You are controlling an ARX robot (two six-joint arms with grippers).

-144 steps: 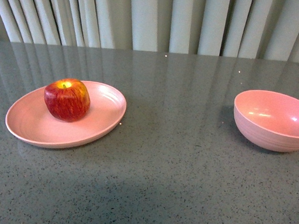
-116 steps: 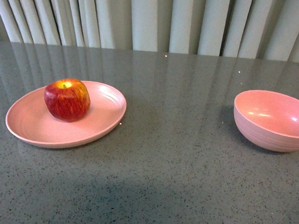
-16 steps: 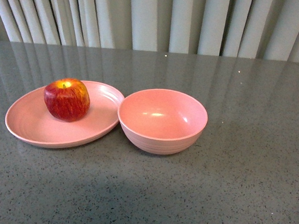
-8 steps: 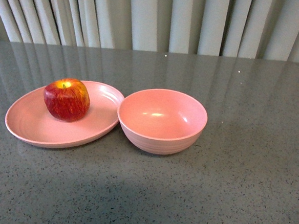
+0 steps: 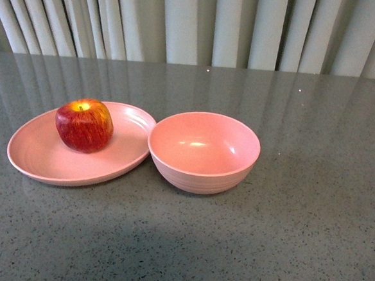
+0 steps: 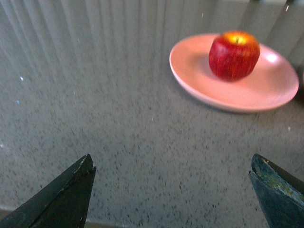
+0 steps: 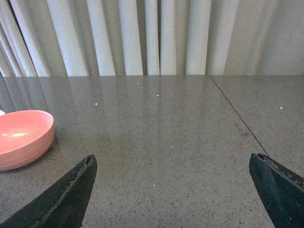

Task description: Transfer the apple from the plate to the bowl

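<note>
Slid over, the bowl [image 5: 203, 152] seemingly touches the plate [image 5: 45, 156] bearing the apple [image 5: 84, 125]; left end effector [image 6: 172, 161] and right end effector [image 7: 172, 159] gape apart.

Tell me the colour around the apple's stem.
Yellow; the apple is otherwise streaky red. Front view shows it best.

bowl [image 7: 21, 135]: cut by frame edge, off to one side of right gripper [image 7: 171, 157] | left gripper [image 6: 171, 156]: finger bases cropped | apple [image 6: 234, 54]: slightly blurred, ahead, hides a patch of plate [image 6: 199, 78]

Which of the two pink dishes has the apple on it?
The wide shallow plate, on the left, carries the apple; the deeper bowl beside it is empty.
</note>
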